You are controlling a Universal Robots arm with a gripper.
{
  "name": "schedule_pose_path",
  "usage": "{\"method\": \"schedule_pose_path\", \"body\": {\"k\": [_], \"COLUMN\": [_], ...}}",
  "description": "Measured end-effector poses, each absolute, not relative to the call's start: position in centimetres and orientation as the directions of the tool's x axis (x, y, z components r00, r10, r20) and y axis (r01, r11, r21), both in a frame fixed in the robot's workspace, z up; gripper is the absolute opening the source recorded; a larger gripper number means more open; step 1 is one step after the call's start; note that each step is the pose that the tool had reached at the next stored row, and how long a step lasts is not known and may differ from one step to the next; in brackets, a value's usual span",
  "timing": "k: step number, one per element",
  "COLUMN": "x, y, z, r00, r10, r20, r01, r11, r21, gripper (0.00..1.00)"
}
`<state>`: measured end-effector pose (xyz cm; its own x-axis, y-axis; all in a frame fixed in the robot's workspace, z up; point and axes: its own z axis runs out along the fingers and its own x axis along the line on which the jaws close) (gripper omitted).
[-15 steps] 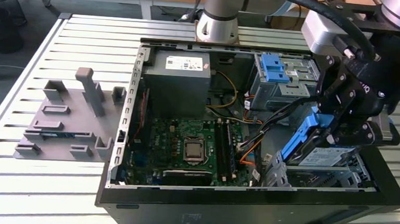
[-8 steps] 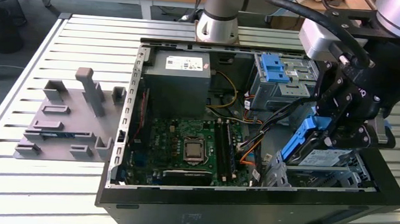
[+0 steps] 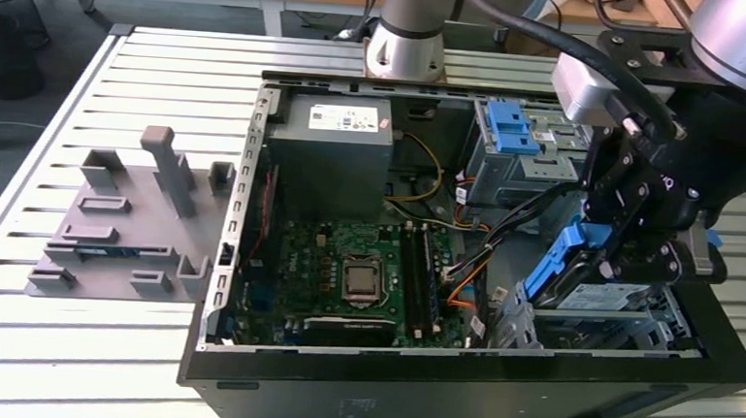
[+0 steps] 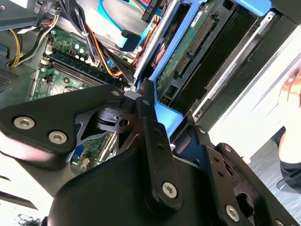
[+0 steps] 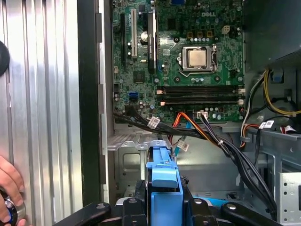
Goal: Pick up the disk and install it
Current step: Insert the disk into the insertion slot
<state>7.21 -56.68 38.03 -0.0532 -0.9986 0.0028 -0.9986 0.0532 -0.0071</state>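
Jaws clamped on disk (image 3: 574, 282), tilted over metal bay (image 3: 614, 331)

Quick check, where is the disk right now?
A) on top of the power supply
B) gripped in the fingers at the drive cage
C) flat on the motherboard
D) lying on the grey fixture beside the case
B: the gripper is shut on the disk, holding it tilted at the metal drive cage.
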Motion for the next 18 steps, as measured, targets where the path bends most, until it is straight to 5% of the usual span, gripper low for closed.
{"method": "schedule_pose_path", "body": {"k": [18], "x": [7.2], "y": [-56.7], "z": [36.3], "r00": [-0.053], "r10": [-0.999], "r20": [0.003], "r01": [-0.999], "r11": [0.053], "r21": [-0.007], "gripper": [0.36]}}
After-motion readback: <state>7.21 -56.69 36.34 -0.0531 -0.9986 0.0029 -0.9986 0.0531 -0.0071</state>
